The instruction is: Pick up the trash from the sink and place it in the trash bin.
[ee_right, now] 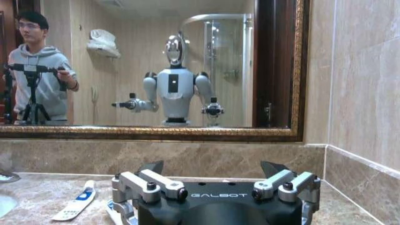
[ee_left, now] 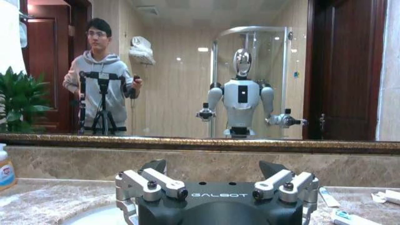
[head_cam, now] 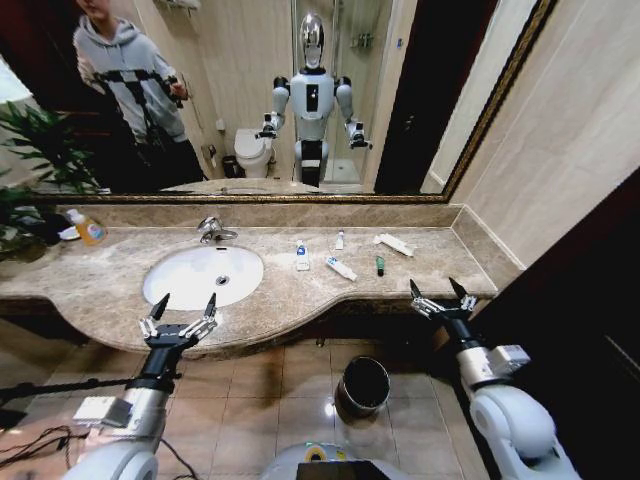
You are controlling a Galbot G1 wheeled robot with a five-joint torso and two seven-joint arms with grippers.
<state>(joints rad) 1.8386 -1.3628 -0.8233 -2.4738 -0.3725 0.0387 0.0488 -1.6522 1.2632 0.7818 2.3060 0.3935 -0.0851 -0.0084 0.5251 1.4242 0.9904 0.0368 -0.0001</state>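
The white oval sink (head_cam: 180, 283) is set in a beige marble countertop (head_cam: 300, 300). The trash lies on the counter to the right of the basin: a flat white-and-blue tube (head_cam: 301, 257), a small white tube (head_cam: 339, 240), another white tube (head_cam: 340, 268), a dark green tube (head_cam: 380, 265) and a long white packet (head_cam: 395, 244). The dark round trash bin (head_cam: 363, 386) stands on the floor below the counter's edge. My left gripper (head_cam: 183, 306) hangs open in front of the sink. My right gripper (head_cam: 438, 289) is open at the counter's right front corner. Both hold nothing.
A chrome faucet (head_cam: 212, 230) stands behind the basin. An orange bottle with a white cap (head_cam: 88, 229) and a green plant (head_cam: 30, 160) are at the far left. A large mirror (head_cam: 300, 100) backs the counter; a tiled wall (head_cam: 560, 170) closes the right side.
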